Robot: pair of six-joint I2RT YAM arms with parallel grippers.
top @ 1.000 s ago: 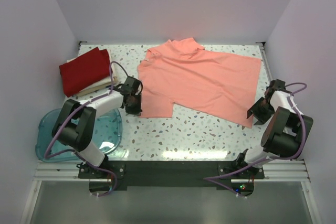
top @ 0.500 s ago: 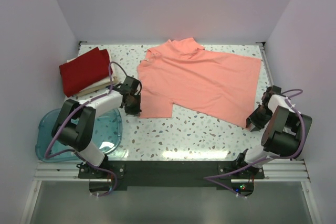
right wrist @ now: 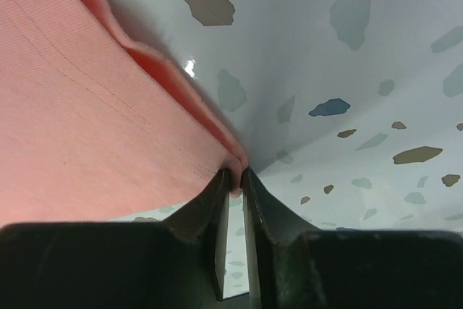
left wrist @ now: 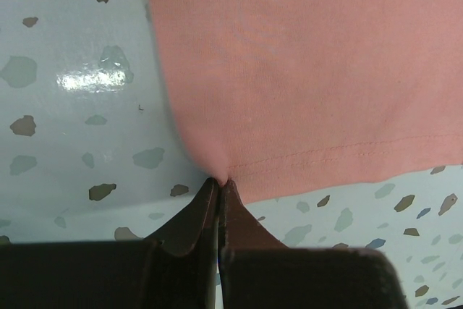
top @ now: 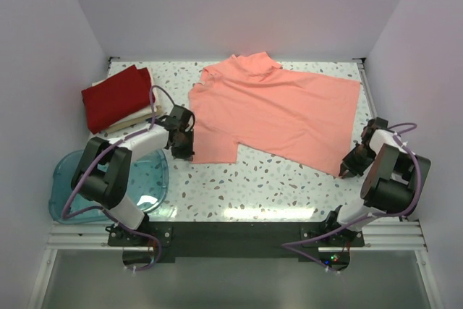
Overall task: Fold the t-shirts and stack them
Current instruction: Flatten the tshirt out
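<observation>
Two hem corners of the pink shirt [top: 278, 110] sit clamped, one in your left tool [left wrist: 218, 184], one in your right tool [right wrist: 235, 175]. Cloth spreads flat ahead of both tips on the surface [top: 268, 179]; soft and limp, so lift evenly.

The left gripper [left wrist: 219, 183] sits low and reaches inward, its fingers pressed tight together. The right gripper [right wrist: 236, 176] is angled downward, its tips pinched closed too.
</observation>
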